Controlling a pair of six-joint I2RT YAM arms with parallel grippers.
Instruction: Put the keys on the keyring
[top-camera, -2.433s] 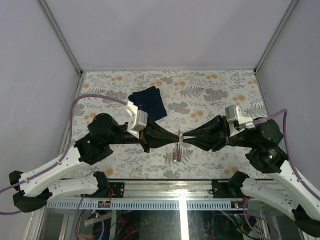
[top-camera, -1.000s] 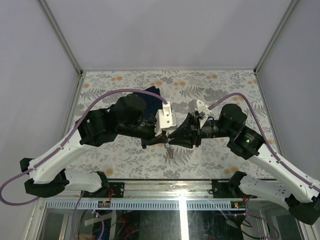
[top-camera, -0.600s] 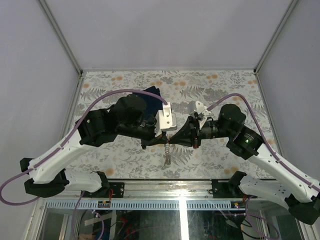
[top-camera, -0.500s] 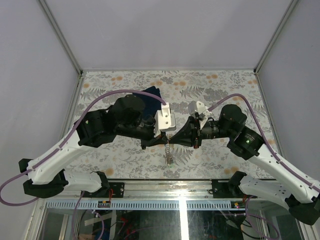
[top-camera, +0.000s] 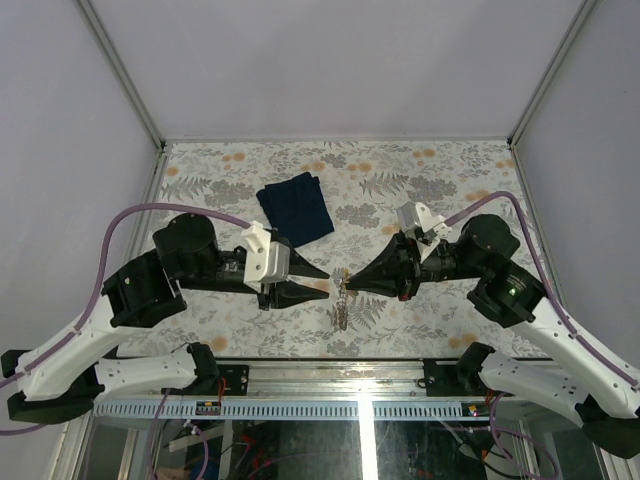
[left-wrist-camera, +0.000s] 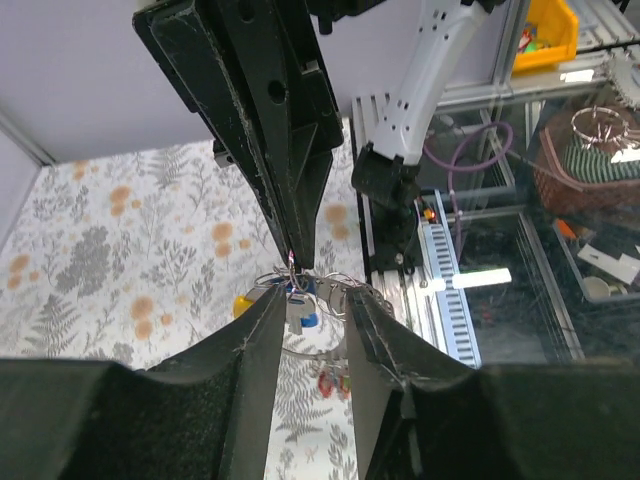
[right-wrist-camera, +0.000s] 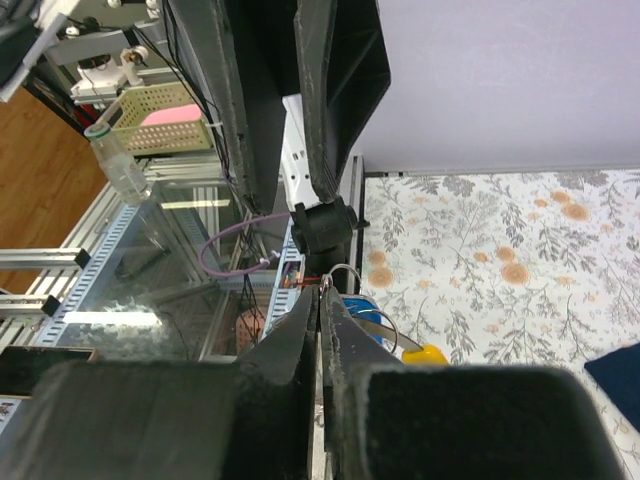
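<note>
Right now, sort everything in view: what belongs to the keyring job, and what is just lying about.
Job: keyring, pinched by the shut right gripper; keys hanging from it; open left gripper beside it.
Lying about: navy cloth, apart from both grippers.

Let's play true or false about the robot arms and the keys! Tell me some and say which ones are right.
1. The right claw is pinching the ring. True.
2. The left claw is holding the ring too. False: it is open and a little way off from the ring.
3. A dark blue cloth lies on the table. True.
4. The cloth covers the keys. False: the cloth lies farther back, apart from them.
5. The table is plain white. False: it has a flower and leaf pattern.
</note>
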